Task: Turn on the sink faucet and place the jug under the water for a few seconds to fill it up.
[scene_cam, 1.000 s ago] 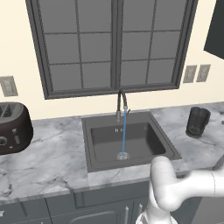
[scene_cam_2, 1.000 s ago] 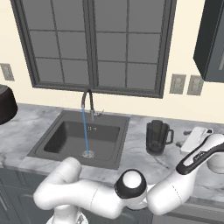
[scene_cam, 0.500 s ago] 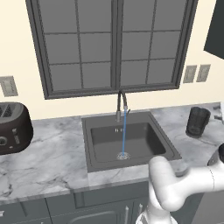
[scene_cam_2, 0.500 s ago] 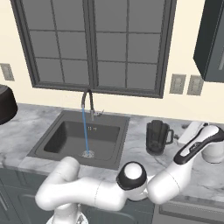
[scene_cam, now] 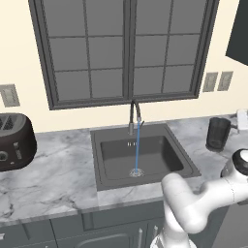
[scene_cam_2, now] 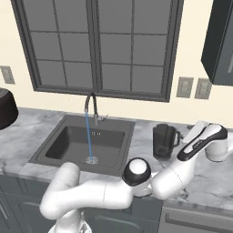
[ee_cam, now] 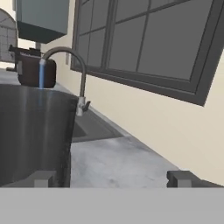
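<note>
One half of the task is judged done — the water (scene_cam: 137, 147) is being poured in a thin blue stream from the sink faucet (scene_cam: 134, 115) at the centre of the left base view into the sink (scene_cam: 111, 164), down onto the drain. The filling is being left undone: the jug (scene_cam: 218, 134) is standing on the marble counter (scene_cam: 58, 160) at the right edge of that frame, well apart from the stream and not being held. In the hand view the jug is being seen large at the left, and the gripper (ee_cam: 116, 178) at the bottom edge is being held with its fingertips (ee_cam: 181, 178) spread wide and nothing between them — one tip is lying in front of the jug's wall. Counted: one faucet, one stream, one basin, one jug, one dark toaster (scene_cam: 14, 140) at the left edge, and one pair of wall outlets (scene_cam: 217, 81) at the upper right.
</note>
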Motion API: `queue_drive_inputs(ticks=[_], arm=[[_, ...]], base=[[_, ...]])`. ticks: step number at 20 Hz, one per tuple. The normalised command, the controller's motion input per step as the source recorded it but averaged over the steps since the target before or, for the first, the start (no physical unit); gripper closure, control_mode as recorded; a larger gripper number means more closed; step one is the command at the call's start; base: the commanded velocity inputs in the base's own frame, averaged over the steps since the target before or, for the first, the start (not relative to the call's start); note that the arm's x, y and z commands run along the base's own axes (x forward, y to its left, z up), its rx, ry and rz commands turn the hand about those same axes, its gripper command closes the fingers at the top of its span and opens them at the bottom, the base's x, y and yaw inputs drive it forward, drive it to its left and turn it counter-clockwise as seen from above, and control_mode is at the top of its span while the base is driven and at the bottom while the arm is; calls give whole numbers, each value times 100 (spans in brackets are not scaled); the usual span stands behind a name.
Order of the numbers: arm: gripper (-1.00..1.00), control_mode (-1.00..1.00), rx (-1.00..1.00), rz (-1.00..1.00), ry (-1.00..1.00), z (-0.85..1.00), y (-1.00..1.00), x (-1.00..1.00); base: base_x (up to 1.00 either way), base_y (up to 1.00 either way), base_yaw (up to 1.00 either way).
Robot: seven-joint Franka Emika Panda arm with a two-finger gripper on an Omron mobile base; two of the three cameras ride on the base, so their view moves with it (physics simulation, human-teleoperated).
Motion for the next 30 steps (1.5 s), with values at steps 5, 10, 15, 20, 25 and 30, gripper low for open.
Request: queue_drive_inputs(ticks=[5, 10, 15, 20, 25, 30], arm=[[-100, -100, 0, 16, 3, -5, -30, 25], [-100, -100, 0, 24, 6, 0, -28, 0], [-100, -100, 0, 27, 4, 1, -24, -37], [-100, -100, 0, 28, 3, 6, -11, -59], [-100, -100, 0, 23, 3, 12, 0, -38], [-100, -100, 0, 15, 7, 16, 0, -2]], base=[[0, 0, 0], [0, 0, 0], [0, 0, 0], [0, 0, 0], [0, 0, 0], [0, 0, 0]])
